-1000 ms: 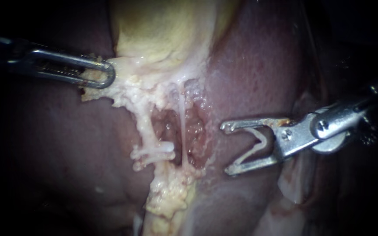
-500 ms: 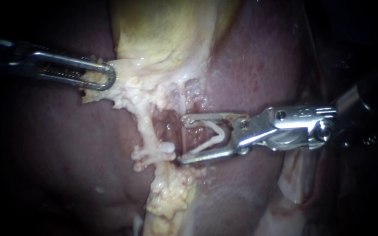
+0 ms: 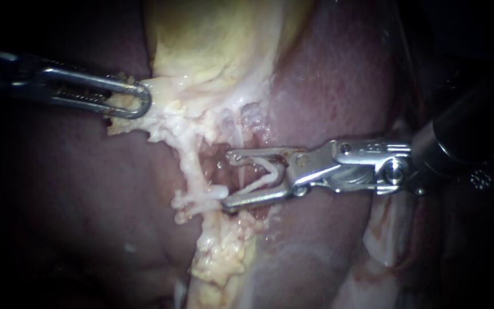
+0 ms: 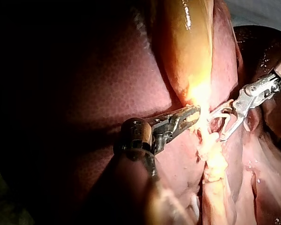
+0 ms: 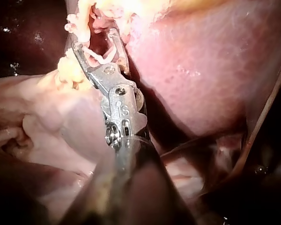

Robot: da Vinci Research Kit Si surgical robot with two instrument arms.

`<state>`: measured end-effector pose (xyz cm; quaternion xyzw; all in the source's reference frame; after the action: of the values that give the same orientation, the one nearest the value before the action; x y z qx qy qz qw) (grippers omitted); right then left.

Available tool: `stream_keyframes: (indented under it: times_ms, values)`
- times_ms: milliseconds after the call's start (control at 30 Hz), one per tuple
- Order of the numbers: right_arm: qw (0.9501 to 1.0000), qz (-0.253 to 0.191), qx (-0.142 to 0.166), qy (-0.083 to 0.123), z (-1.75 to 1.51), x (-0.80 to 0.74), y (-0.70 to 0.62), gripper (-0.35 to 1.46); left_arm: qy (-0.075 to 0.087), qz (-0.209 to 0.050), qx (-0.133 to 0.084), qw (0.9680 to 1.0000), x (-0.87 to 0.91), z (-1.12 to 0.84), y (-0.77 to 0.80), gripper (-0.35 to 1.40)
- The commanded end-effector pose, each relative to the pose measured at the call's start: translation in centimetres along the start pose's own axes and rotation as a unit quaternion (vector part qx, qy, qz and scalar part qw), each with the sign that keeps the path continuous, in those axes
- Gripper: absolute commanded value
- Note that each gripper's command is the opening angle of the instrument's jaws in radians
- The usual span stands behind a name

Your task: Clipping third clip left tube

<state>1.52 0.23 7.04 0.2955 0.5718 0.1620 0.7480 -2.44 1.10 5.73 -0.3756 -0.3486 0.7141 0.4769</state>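
One clip [image 3: 265, 174] (white) in right tool [image 3: 226, 179]

The dark red liver [image 3: 338, 86] lay on both sides of the pale yellow gallbladder [image 3: 212, 40], which narrowed toward its lower end. Below it, ragged yellowish fatty tissue [image 3: 224, 257] trailed down over the liver, bordering a raw reddish hollow [image 3: 212, 163].

One left instrument [image 3: 135, 98], one right instrument [image 3: 228, 178], three white clips [image 3: 210, 194] [image 3: 264, 174], two tubes [image 3: 191, 166] [image 3: 239, 137], one gallbladder [image 3: 212, 40], one liver [image 3: 338, 74].
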Motion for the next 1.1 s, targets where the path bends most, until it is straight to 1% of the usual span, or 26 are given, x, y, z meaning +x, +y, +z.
stream_keyframes:
  times_ms: [33, 133, 233, 333, 400, 567, 733, 833, 867, 967, 1100]
  values:
    - [0.9999, 0.003, 0.008, 0.006, 0.02, -0.01, 0.01, 0.49, 0.0, 0.0, 0.0, 1.0, 0.0, 0.0, 0.0, -0.35]
    - [0.9993, 0.009, 0.029, 0.023, 0.12, 0.0, 0.03, 0.48, 0.0, 0.0, 0.0, 1.0, 0.0, 0.0, 0.0, -0.35]
    - [0.9979, 0.015, 0.048, 0.041, 0.25, 0.04, 0.05, 0.48, 0.0, 0.0, 0.0, 1.0, 0.0, 0.0, 0.0, -0.35]
    - [0.9966, 0.016, 0.063, 0.051, 0.4, 0.09, 0.07, 0.47, 0.0, 0.0, 0.0, 1.0, 0.0, 0.0, 0.0, -0.35]
    - [0.996, 0.018, 0.066, 0.057, 0.48, 0.12, 0.08, 0.46, 0.0, 0.0, 0.0, 1.0, -0.01, 0.0, 0.0, -0.35]
    - [0.9955, 0.022, 0.058, 0.071, 0.66, 0.19, 0.12, 0.47, 0.0, 0.0, 0.0, 1.0, -0.01, 0.0, 0.0, -0.35]
    - [0.9946, 0.034, 0.052, 0.084, 0.74, 0.27, 0.14, 0.47, 0.0, 0.0, 0.0, 1.0, -0.01, 0.0, 0.0, -0.35]
    - [0.9938, 0.04, 0.043, 0.094, 0.75, 0.36, 0.14, 0.47, 0.0, 0.0, 0.0, 1.0, -0.01, 0.0, 0.0, -0.35]
    - [0.9938, 0.041, 0.041, 0.094, 0.74, 0.39, 0.14, 0.47, 0.0, 0.0, 0.0, 1.0, -0.01, 0.0, 0.0, -0.35]
    - [0.9937, 0.044, 0.04, 0.095, 0.71, 0.49, 0.1, 0.47, 0.0, 0.0, 0.0, 1.0, -0.01, 0.0, 0.0, -0.35]
    - [0.9933, 0.048, 0.042, 0.096, 0.69, 0.63, -0.01, 0.47, 0.0, 0.0, 0.0, 1.0, -0.01, 0.0, -0.01, -0.35]
